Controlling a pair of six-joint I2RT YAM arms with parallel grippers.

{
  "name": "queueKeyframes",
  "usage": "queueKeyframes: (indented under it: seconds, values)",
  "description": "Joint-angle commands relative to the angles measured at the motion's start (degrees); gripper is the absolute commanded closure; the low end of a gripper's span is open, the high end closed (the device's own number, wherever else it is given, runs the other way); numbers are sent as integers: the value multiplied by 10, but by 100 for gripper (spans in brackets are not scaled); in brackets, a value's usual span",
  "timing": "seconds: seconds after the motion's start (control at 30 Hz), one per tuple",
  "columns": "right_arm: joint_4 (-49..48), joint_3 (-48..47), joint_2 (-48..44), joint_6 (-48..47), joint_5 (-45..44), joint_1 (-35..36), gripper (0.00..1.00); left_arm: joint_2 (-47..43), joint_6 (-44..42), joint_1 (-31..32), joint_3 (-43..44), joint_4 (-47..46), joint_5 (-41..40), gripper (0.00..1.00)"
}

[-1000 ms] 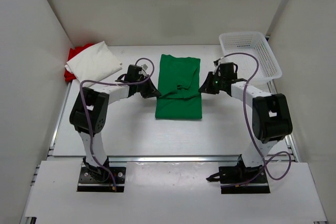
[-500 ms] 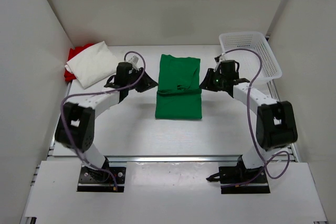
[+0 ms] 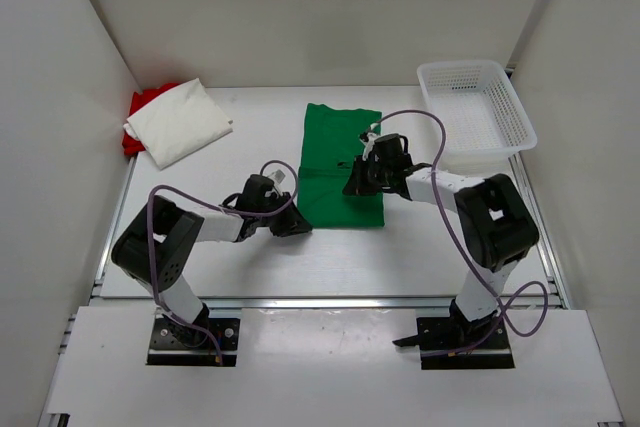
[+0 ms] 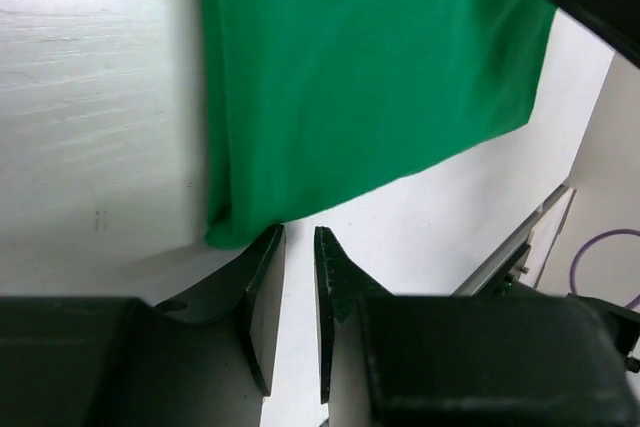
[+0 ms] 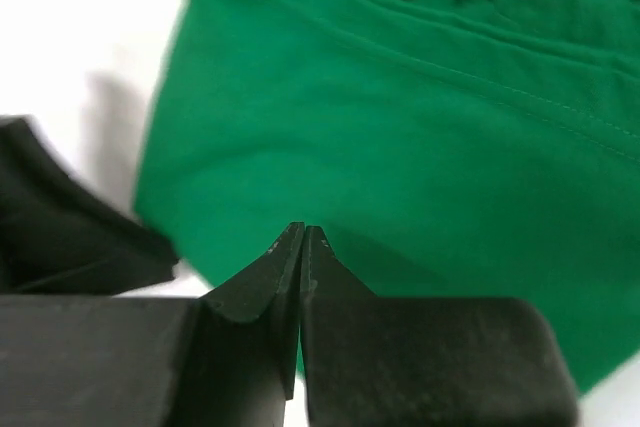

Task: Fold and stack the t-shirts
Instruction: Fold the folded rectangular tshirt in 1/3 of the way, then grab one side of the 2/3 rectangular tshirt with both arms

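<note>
The green t-shirt (image 3: 340,162) lies folded into a long rectangle mid-table. It also shows in the left wrist view (image 4: 370,77) and the right wrist view (image 5: 400,117). My left gripper (image 3: 293,227) is low at the shirt's near-left corner. Its jaws (image 4: 298,237) stand a narrow gap apart with only bare table between them, and the corner lies just beside one finger. My right gripper (image 3: 352,185) is over the shirt's near half, its jaws (image 5: 302,232) shut tip to tip with no cloth seen between. The white t-shirt (image 3: 178,122) lies folded on the red t-shirt (image 3: 145,107) at the far left.
A white mesh basket (image 3: 475,107) stands at the far right corner. White walls enclose the table on the left, back and right. A metal rail runs along the table's near edge (image 3: 330,302).
My left gripper moved from the shirt's left edge down to its near-left corner. My right gripper moved from the shirt's right edge inward over the cloth. The shirt has not visibly shifted.
</note>
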State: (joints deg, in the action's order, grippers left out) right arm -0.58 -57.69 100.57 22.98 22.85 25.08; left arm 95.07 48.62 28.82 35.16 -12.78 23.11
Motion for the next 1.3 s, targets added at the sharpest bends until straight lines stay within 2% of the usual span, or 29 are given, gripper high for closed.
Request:
queueKeyframes:
  seconds: [0.0, 0.13, 0.2, 0.3, 0.4, 0.47, 0.6, 0.77, 0.87, 0.93, 1.0, 1.1, 1.17, 1.27]
  values:
    - [-64, -23, 29, 33, 42, -19, 100, -29, -2, 8, -11, -34, -10, 71]
    - [-105, 43, 14, 65, 66, -28, 100, -24, 21, 4, -49, -70, 22, 72]
    - [-109, 91, -32, 66, 60, -33, 100, -46, 31, 4, -60, -83, 33, 72]
    - [-130, 164, -147, 80, 62, -44, 100, -94, 31, 11, -73, -64, 21, 71]
    - [-130, 235, -215, 82, 53, -52, 100, -141, 31, 0, -85, -45, -6, 70]
    - [-163, 281, -234, 86, 54, -73, 100, -160, 39, -26, -97, -48, -8, 67]
    - [-178, 318, -202, 86, 59, -103, 100, -161, 34, -47, -93, -44, -23, 58]
    - [-191, 336, -166, 87, 54, -104, 100, -108, 46, -55, -85, -68, -9, 42]
    - [-184, 353, -194, 91, 62, -103, 100, -81, 44, -52, -68, -65, -11, 42]
    - [-174, 362, -244, 87, 55, -104, 93, -69, 43, -52, -67, -66, -14, 45]
    - [-176, 384, -280, 89, 47, -121, 77, -65, 46, -55, -68, -66, -20, 49]
    - [-173, 400, -303, 89, 40, -146, 59, -61, 48, -55, -70, -67, -32, 51]
    - [-170, 389, -274, 87, 54, -150, 54, -58, 45, -49, -65, -66, -35, 52]
    - [-172, 373, -232, 83, 55, -143, 55, -50, 44, -40, -57, -59, -40, 54]
